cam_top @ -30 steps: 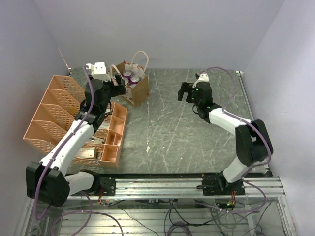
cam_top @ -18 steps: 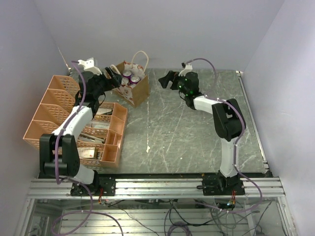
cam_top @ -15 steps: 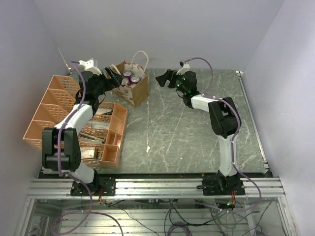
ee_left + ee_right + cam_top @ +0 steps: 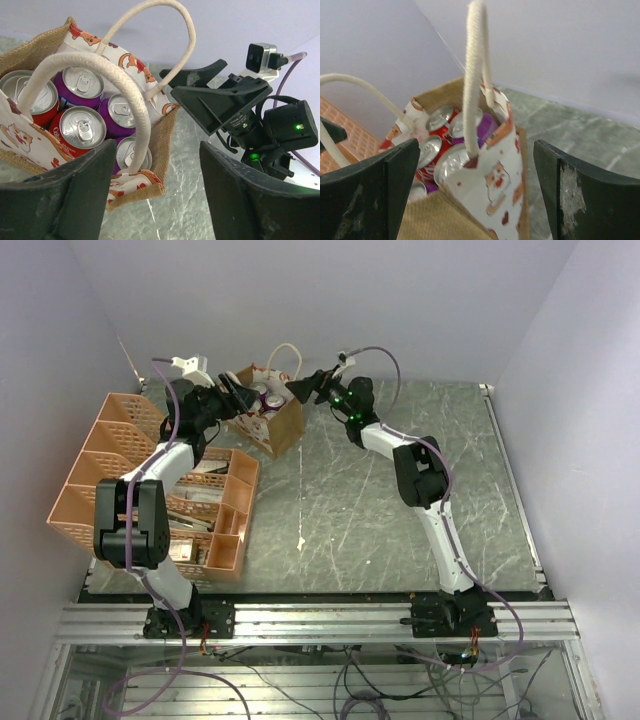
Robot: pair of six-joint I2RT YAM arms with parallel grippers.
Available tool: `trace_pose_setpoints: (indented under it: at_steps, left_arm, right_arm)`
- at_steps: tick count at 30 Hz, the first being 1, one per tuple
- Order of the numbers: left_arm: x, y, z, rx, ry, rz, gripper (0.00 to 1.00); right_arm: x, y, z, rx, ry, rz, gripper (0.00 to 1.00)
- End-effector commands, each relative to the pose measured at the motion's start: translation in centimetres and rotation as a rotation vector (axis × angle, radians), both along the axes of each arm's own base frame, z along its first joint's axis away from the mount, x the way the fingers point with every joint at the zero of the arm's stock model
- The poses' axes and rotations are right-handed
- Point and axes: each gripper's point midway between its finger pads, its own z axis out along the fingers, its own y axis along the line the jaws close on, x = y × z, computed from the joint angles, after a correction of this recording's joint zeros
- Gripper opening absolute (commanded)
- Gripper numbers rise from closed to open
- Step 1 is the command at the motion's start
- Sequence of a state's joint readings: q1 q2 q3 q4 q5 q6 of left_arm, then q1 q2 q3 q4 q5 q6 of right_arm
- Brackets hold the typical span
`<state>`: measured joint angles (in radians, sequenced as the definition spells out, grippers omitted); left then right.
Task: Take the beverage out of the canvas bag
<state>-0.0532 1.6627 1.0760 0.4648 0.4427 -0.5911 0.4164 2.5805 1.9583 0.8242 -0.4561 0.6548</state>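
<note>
The canvas bag [image 4: 284,426] stands at the back of the table, tan with white, red-patterned sides and two cream rope handles [image 4: 143,116]. It holds several upright beverage cans, red [image 4: 81,128] and purple [image 4: 121,110], tops showing. My left gripper [image 4: 237,392] is open and empty, just left of the bag's mouth; in the left wrist view the gripper [image 4: 156,150] hovers over the bag's [image 4: 166,136] corner. My right gripper [image 4: 301,387] is open and empty, close to the bag's right side. In the right wrist view the gripper [image 4: 475,150] frames the bag [image 4: 496,186] and one handle [image 4: 474,75].
An orange plastic tray organizer [image 4: 108,468] with small items fills the left side of the table, beside the bag. Purple-grey walls close in behind and at both sides. The right gripper [image 4: 212,97] shows in the left wrist view, just beyond the bag.
The right gripper has swung left from mid-table to the bag's right side. The left gripper has reached further back to the bag's left side. The bag has not moved.
</note>
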Motion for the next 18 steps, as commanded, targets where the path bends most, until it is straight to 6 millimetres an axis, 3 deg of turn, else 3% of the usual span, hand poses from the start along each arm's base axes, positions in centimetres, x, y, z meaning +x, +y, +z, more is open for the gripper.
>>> trace_pose_setpoints:
  at_steps: [1,4,8,10,18]
  left_arm:
    - [0.7,-0.6,2.2,-0.015,-0.079,-0.054,0.73]
    - [0.5,-0.7,2.4,-0.002,-0.076,-0.063,0.60]
    - [0.5,-0.6,2.5,0.013,-0.070,-0.060,0.48]
    - [0.3,-0.7,2.6,0.015,-0.064,-0.072,0.39]
    - [-1.0,-1.4,5.4,-0.003,-0.096,-0.117,0.15]
  right_arm:
    - [0.1,2.3,1.6,0.025,-0.034,0.026,0.93]
    - [0.6,2.9,2.0,0.025,-0.029,0.006,0.74]
    - [1.6,2.6,2.2,0.029,0.038,-0.034,0.19]
    - [1.4,2.5,3.8,0.015,0.049,-0.027,0.00]
    - [-3.0,0.2,4.9,-0.032,0.125,-0.040,0.00]
